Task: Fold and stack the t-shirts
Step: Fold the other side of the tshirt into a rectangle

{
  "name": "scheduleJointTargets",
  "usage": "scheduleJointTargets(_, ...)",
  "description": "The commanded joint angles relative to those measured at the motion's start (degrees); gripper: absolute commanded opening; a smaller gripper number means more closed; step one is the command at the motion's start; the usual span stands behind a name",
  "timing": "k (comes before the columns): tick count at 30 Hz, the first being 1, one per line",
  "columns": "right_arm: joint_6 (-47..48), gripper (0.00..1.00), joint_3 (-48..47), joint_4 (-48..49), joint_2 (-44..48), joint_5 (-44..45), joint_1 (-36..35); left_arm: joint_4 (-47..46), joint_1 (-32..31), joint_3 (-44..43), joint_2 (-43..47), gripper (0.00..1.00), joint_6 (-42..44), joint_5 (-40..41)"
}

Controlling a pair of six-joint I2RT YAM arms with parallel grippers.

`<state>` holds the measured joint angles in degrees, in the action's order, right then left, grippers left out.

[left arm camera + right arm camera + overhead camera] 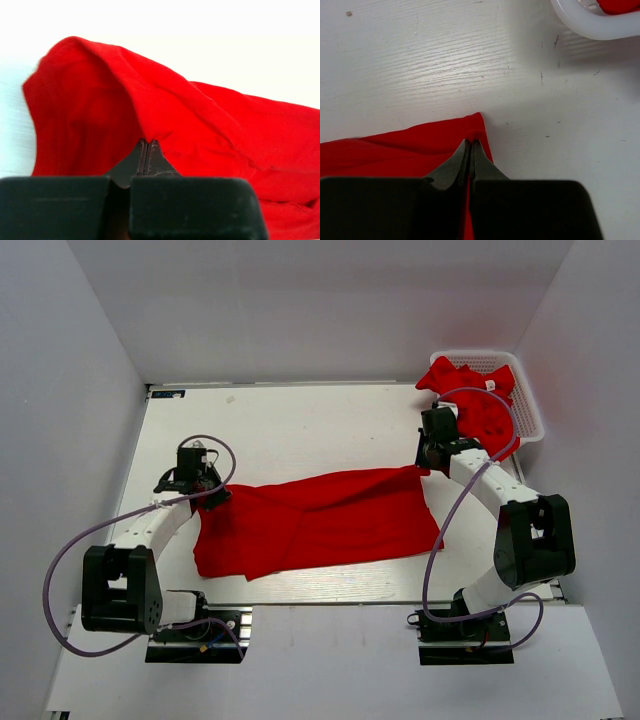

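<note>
**Entry: one red t-shirt, held at two points**

One red t-shirt [320,522] is laid flat across the middle of the desk [300,430], stretched between both arms. Its left edge is pinched by the left fingers [131,164], which are pressed together on a raised fold of cloth. Its far right corner is pinched by the right fingers [454,167], likewise closed. Further red t-shirts [478,400] are heaped in the white basket [533,420] at the desk's far right corner.

The left arm [150,530] and right arm [490,485] are built of white links and black joints; lilac cables [46,590] are looped alongside; tapered black fingers [132,160] are fitted.
</note>
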<state>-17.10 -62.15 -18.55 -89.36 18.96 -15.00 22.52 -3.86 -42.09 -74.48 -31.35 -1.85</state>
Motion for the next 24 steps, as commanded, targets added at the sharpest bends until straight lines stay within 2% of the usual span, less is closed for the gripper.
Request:
scheduleJointTargets(1,-0.21,0.0,-1.04,-1.75,1.73,1.95,0.41,1.29,0.34,-2.12,1.88,0.0,-0.11,3.95)
scheduleJointTargets(16,-2.14,0.0,5.46,-2.9,6.22,3.71,0.5,2.96,0.87,-7.13,-0.49,0.0,-0.64,9.84)
scheduleJointTargets(24,-3.73,0.0,10.37,-2.46,7.54,1.79,0.5,1.65,0.87,-5.9,-2.86,0.0,0.5,7.47)
